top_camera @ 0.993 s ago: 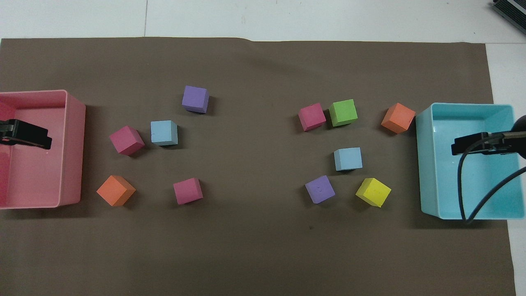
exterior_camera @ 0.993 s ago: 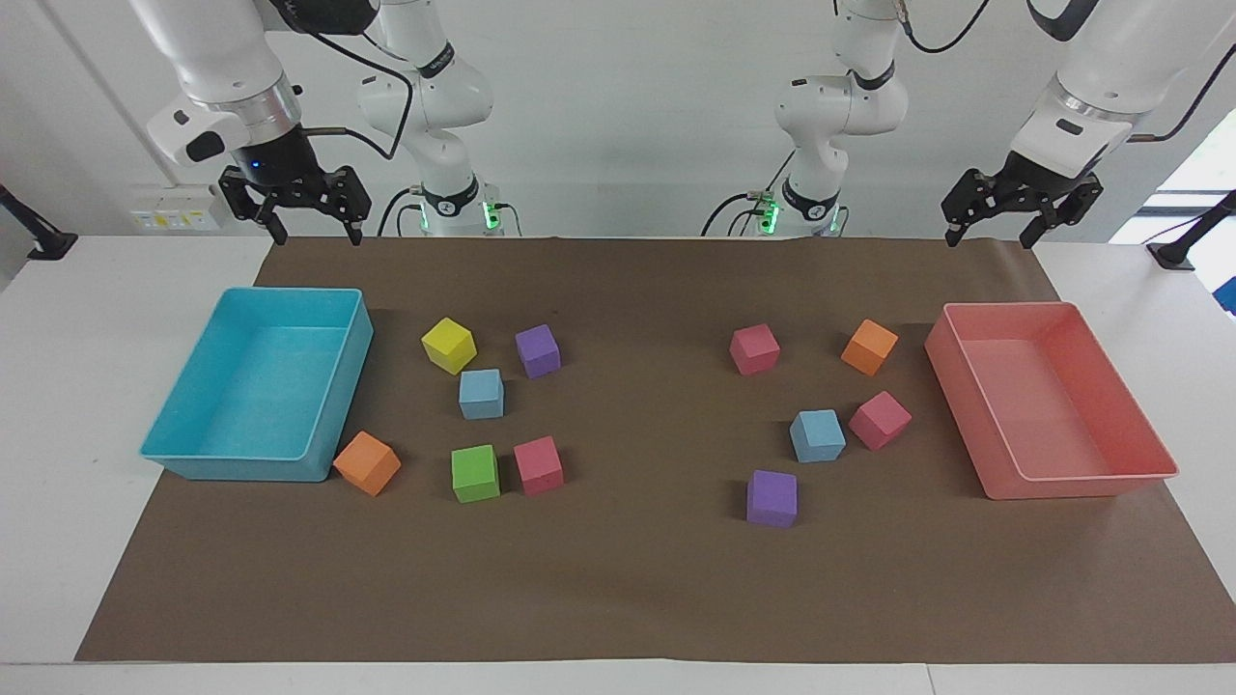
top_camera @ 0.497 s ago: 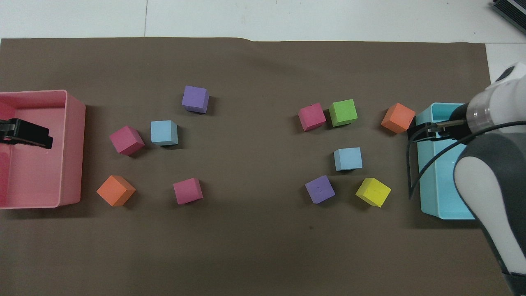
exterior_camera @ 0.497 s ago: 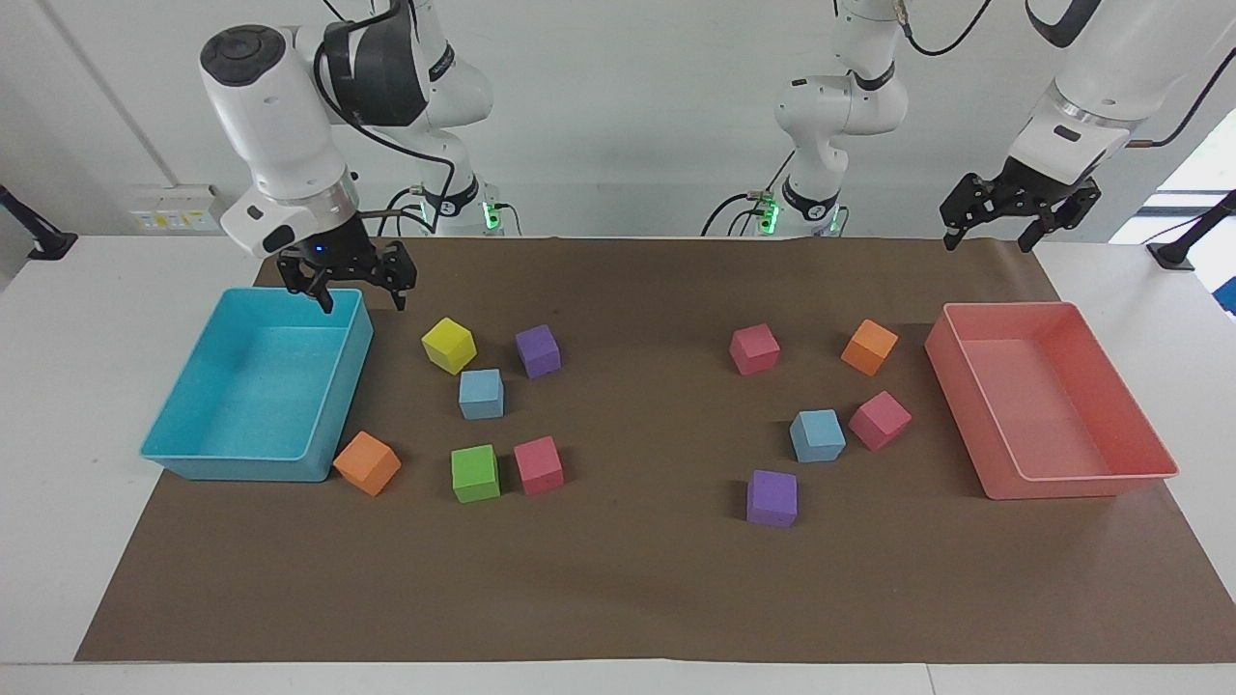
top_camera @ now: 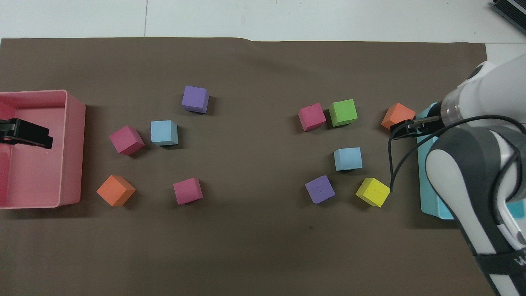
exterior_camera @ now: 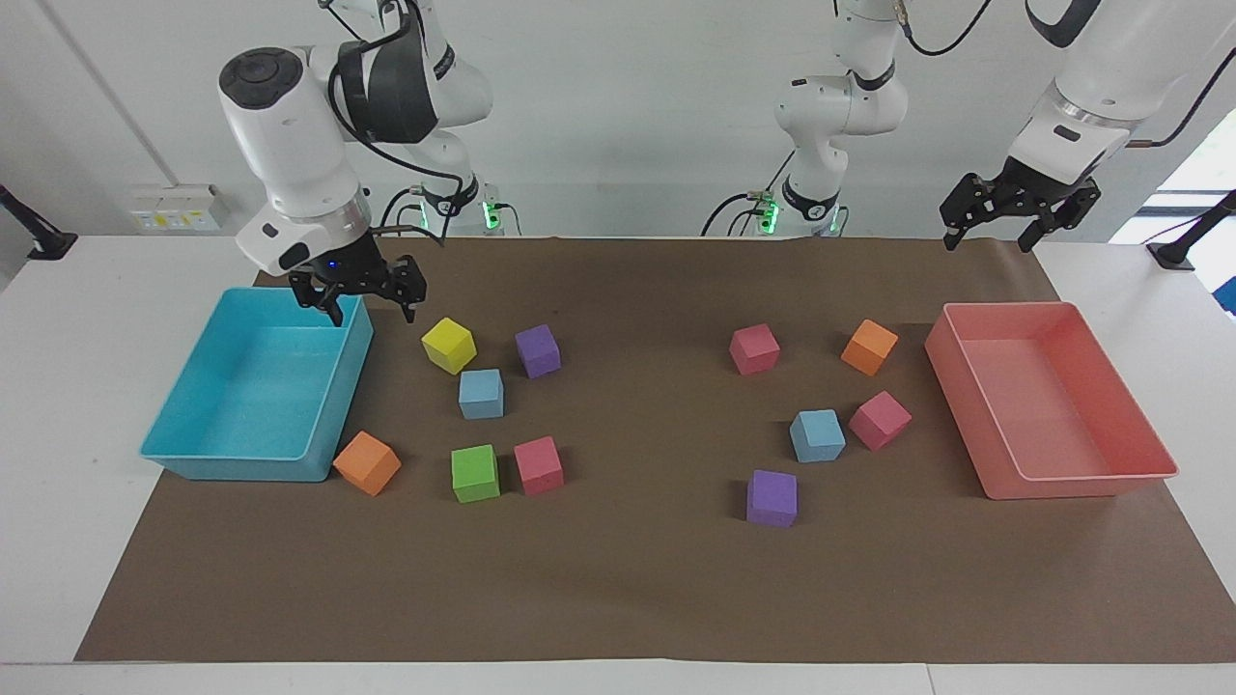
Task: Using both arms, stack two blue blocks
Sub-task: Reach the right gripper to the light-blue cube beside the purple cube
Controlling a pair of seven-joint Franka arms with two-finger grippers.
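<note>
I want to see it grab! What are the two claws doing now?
Right gripper: open, empty, over the blue tray's edge.
Left gripper: open, empty, waiting.

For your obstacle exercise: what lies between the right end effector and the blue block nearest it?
Nothing sits between the right end effector and that blue block; the overhead view shows it best.
</note>
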